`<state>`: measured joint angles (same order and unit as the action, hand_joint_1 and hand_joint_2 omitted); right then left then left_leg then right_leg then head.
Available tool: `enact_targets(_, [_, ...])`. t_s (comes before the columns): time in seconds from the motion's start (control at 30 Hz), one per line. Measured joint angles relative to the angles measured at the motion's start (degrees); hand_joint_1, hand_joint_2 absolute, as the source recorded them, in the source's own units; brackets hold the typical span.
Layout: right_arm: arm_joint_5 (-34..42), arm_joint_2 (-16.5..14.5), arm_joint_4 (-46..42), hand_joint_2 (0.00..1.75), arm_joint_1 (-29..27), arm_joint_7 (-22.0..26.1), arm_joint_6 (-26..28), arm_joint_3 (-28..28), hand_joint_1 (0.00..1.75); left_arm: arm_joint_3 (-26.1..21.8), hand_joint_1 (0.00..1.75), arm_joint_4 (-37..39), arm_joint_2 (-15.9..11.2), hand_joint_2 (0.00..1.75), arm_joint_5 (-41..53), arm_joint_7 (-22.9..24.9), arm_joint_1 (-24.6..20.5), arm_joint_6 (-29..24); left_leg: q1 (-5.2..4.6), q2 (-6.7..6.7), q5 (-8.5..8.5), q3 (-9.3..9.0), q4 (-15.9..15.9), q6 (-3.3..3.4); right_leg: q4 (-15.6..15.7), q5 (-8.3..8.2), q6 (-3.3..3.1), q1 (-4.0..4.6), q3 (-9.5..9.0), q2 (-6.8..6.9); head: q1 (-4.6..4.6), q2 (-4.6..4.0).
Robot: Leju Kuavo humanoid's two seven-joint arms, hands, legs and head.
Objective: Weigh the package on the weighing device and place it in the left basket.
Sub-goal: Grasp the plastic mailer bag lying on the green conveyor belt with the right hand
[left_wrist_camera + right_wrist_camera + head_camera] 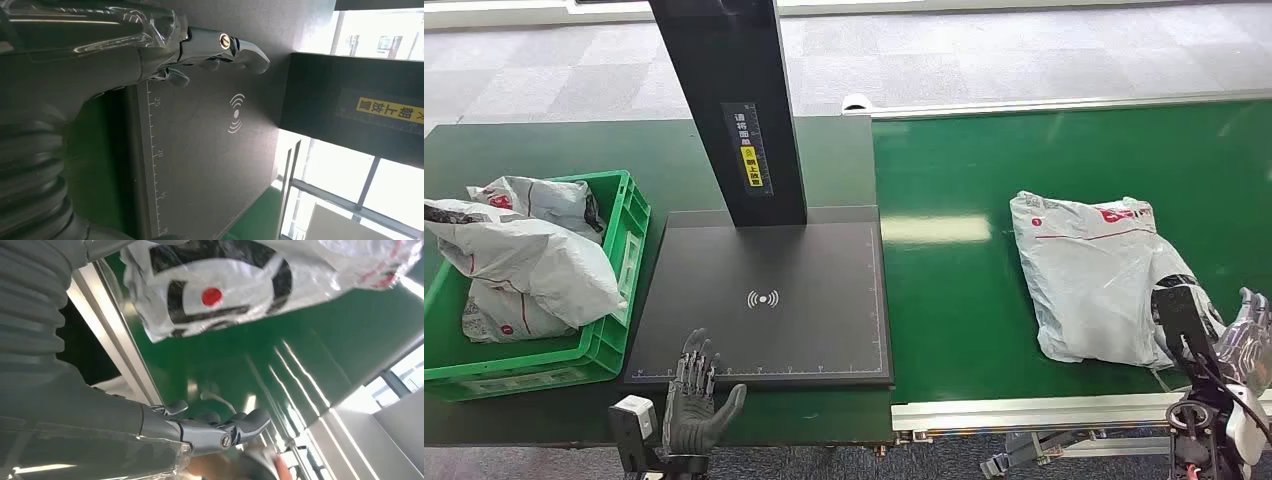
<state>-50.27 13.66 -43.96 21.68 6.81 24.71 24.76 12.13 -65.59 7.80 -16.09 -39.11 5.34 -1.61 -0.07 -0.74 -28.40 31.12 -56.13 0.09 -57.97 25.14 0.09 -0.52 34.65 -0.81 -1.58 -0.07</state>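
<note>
The grey-white soft plastic mailer package (1092, 280), printed with red marks, lies flat on the green conveyor belt (984, 300) to the right of the weighing device, near the belt's front edge. It has not yet been weighed. Its skin is crumpled and slack, so it is judged light, limp and somewhat slippery; it will likely sag when lifted. A hold on a bunched fold at the near right corner, or across a thicker part of the body, appears safest.

The right hand (1246, 335) is just beside the package's near right corner. Its fingers (250, 421) are released and spread, grasping nothing; contact with the package cannot be confirmed.

The flat black weighing platform (764, 300), with ruled edges, a white wireless symbol and a black upright post (734, 100), carries no load. The left hand (694, 395) rests at its front edge, fingers open and holding nothing.

The green plastic basket (619, 285) stands on the dark green bench (554, 150) left of the platform and already contains several similar grey mailer bags (524, 260).
</note>
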Motion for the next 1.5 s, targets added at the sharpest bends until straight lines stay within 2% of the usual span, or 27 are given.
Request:
enact_targets(0.47, [-0.51,0.38,-4.30,1.75,0.44,-0.82,-1.28,-0.48,0.00,0.49,0.00,-0.02,-0.31,1.75,-0.18,-0.17,0.05,-0.36,0.00,0.00,0.00,0.03,0.00,0.00,0.00,0.00,0.00,0.00,0.00,0.00,-0.01,0.00])
enact_targets(0.53, [-0.37,0.80,-2.39,1.75,1.66,0.07,-3.44,-0.92,0.00,0.58,0.00,-0.02,-0.38,1.75,-0.45,-0.25,0.01,-0.49,0.00,0.02,0.00,0.01,0.01,0.00,0.00,0.00,0.00,0.00,0.00,-0.03,-0.01,0.00])
enact_targets(0.63, [1.15,1.25,3.04,1.75,4.05,3.88,-7.63,-1.55,0.00,0.73,0.00,-0.02,-0.45,1.75,-0.81,-0.42,-0.03,-0.58,0.01,0.01,0.01,-0.02,0.00,0.00,0.00,0.00,0.00,0.00,-0.01,-0.03,0.00,0.00])
enact_targets(0.8, [2.71,0.93,12.33,1.75,6.99,8.07,-11.04,-2.51,0.00,1.17,0.00,-0.02,-0.49,1.75,-0.98,-0.56,-0.20,-0.52,0.01,-0.05,0.02,0.01,0.00,-0.01,-0.01,-0.01,0.00,0.01,0.00,0.00,-0.01,0.00])
enact_targets(1.13, [-0.35,-1.54,21.12,1.75,11.16,7.27,-14.55,-6.25,0.00,1.96,0.00,-0.02,-0.47,1.75,-1.07,-0.73,-0.52,-0.51,0.05,0.00,0.02,0.07,0.00,-0.01,-0.01,0.00,0.00,0.02,0.06,0.00,-0.01,0.00])
enact_targets(1.23, [-2.12,-2.91,22.37,1.75,12.07,5.55,-15.76,-7.79,0.00,2.20,0.00,-0.01,-0.44,1.75,-1.07,-0.73,-0.62,-0.56,0.05,0.01,0.02,0.04,0.00,-0.01,-0.01,0.00,0.00,0.02,0.06,0.00,-0.01,0.00])
enact_targets(1.3, [-3.40,-3.76,23.11,1.75,12.54,3.50,-16.07,-8.95,0.12,2.45,0.00,0.03,-0.45,1.75,-1.07,-0.73,-0.80,-0.68,0.06,-0.01,0.02,0.00,0.00,-0.01,-0.01,0.00,0.00,0.02,0.06,0.00,-0.01,0.00])
enact_targets(1.33, [-3.93,-4.13,23.43,1.75,12.72,2.43,-16.09,-9.53,0.43,2.60,0.00,0.08,-0.46,1.75,-1.08,-0.73,-0.91,-0.75,0.06,-0.01,0.03,0.00,0.00,-0.02,-0.01,0.00,0.00,0.02,0.07,0.00,-0.01,0.00])
enact_targets(1.43, [-4.89,-4.98,24.11,1.75,13.10,0.05,-16.04,-10.82,1.58,2.88,0.00,0.32,-0.52,1.75,-1.21,-0.73,-1.30,-0.86,0.06,-0.01,0.03,0.00,0.00,-0.02,-0.01,0.00,0.00,0.02,0.07,0.00,-0.01,0.00])
enact_targets(1.47, [-5.04,-5.17,24.28,1.75,13.20,-0.35,-16.04,-11.11,1.70,2.92,0.00,0.43,-0.55,1.75,-1.35,-0.73,-1.41,-0.88,0.06,-0.01,0.03,0.00,0.00,-0.02,-0.01,0.00,0.00,0.02,0.07,0.00,-0.01,0.00])
enact_targets(1.5, [-5.17,-5.32,24.43,1.75,13.32,-0.64,-16.05,-11.35,1.72,2.99,0.00,0.54,-0.58,1.75,-1.50,-0.73,-1.49,-0.90,0.06,0.00,0.03,0.00,0.00,-0.02,-0.01,0.00,0.00,0.02,0.07,0.00,-0.01,0.00])
